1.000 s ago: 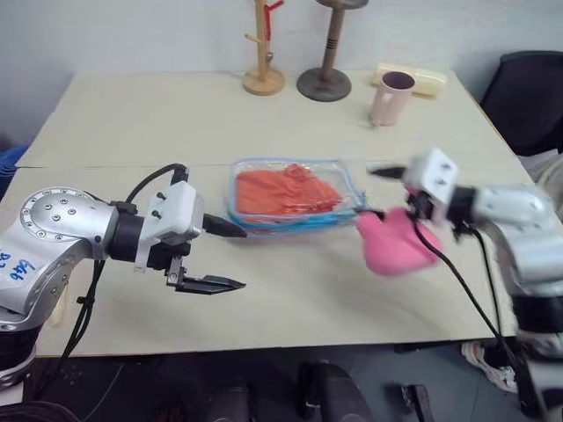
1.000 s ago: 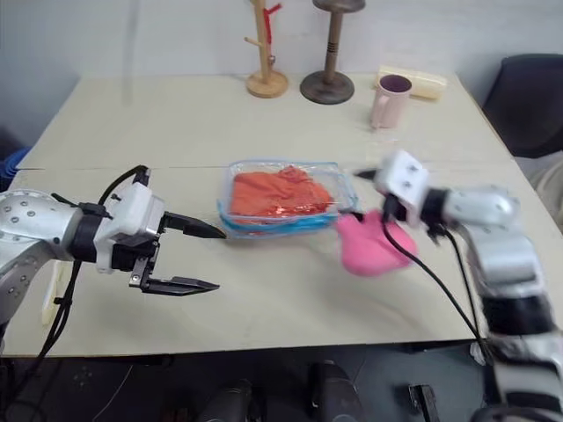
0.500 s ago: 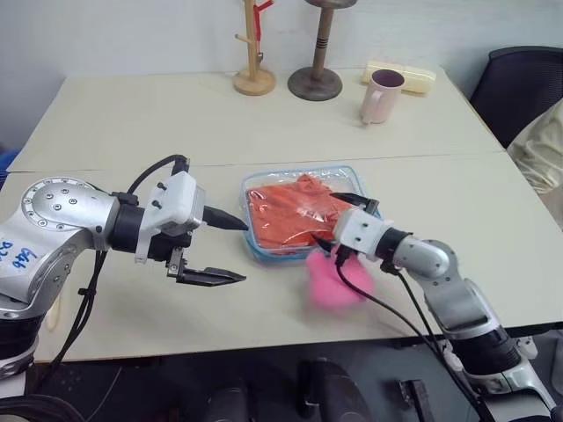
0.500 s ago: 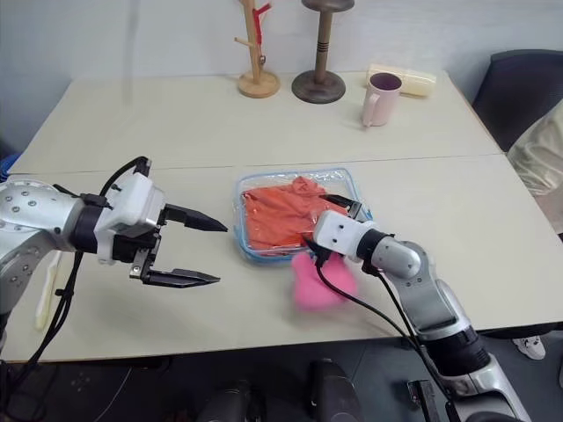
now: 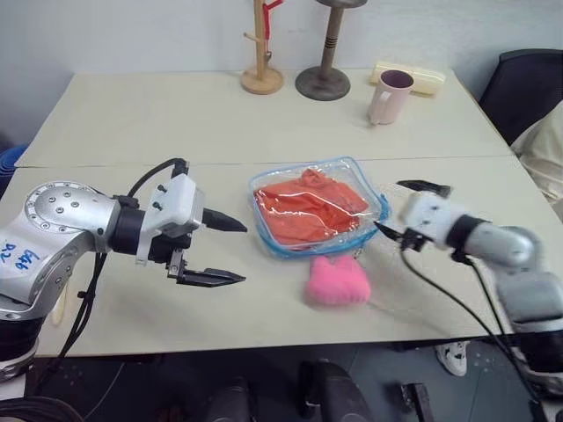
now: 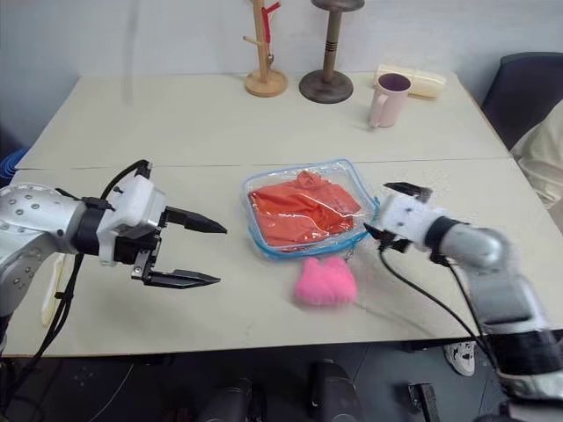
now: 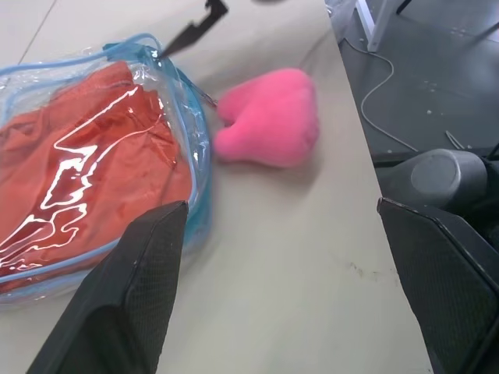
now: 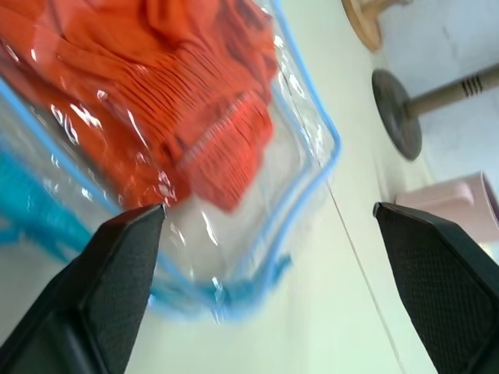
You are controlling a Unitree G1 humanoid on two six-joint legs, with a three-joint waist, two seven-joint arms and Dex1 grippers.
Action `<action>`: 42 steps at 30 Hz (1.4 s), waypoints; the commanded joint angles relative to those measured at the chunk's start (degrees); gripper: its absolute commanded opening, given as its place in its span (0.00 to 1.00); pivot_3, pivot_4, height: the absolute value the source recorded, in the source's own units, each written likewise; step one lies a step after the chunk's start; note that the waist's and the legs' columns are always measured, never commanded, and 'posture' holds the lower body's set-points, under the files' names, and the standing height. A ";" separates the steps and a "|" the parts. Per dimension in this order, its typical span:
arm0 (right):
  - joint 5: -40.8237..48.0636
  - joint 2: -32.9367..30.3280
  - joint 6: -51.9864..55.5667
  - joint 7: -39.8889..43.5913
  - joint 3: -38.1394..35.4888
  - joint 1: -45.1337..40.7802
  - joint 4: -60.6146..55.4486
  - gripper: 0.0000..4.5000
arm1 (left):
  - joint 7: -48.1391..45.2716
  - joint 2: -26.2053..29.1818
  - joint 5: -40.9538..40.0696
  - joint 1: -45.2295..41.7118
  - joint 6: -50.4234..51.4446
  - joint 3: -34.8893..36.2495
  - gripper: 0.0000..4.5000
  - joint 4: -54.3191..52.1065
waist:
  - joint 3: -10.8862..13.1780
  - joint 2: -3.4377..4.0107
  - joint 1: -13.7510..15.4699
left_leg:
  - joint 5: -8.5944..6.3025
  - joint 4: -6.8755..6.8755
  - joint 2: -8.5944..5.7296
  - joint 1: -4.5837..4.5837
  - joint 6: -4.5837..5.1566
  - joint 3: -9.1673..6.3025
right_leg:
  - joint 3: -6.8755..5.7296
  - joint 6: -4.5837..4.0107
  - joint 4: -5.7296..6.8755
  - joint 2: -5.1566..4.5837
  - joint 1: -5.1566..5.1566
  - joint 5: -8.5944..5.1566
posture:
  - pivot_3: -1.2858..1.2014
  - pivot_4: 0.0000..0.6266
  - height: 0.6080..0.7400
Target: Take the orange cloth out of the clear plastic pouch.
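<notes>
left eye view: orange cloth (image 5: 310,208) inside clear plastic pouch (image 5: 376,211), both grippers' fingers spread, empty

Place: an office or lab room used for testing
Signs: plain beige table (image 5: 132,123), black office chair (image 5: 528,88), bare pale wall (image 5: 132,35)
Props: pink mug (image 5: 389,95), wooden stands (image 5: 262,44)

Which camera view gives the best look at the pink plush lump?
The left wrist view: the pink plush lump appears large and unobstructed, lying on the table beside the clear plastic pouch. Both head views show it smaller, in front of the pouch.
</notes>
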 commanded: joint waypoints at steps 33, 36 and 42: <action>21.78 9.64 22.98 9.09 18.12 -1.46 -10.17 0.00 | -1.13 -0.33 -0.96 -3.50 0.85 -0.13 0.91 -1.29 | -0.02 -0.05 -0.10 | -0.01 0.18 -0.02 -0.01 0.01 -0.06 | -0.05 0.03 0.03 -0.01 0.08 0.02 | 0.52 0.24 1.00; 20.29 3.52 20.32 11.64 14.56 -0.31 -13.11 0.00 | -1.18 0.07 -0.89 -3.20 0.87 0.34 0.91 -1.33 | -0.02 -0.05 0.34 | -0.04 0.21 -0.07 -0.05 0.07 -0.10 | -0.10 0.03 0.01 -0.06 0.08 0.02 | 0.52 0.24 1.00; 22.26 -10.44 17.55 19.78 3.61 -0.80 -13.35 0.29 | -1.52 -0.88 0.05 -3.14 -0.91 -0.86 0.91 -1.28 | -0.02 -0.04 0.84 | -0.07 0.19 -0.06 -0.04 0.12 -0.09 | -0.12 0.04 -0.06 -0.04 0.10 0.02 | 0.52 0.24 1.00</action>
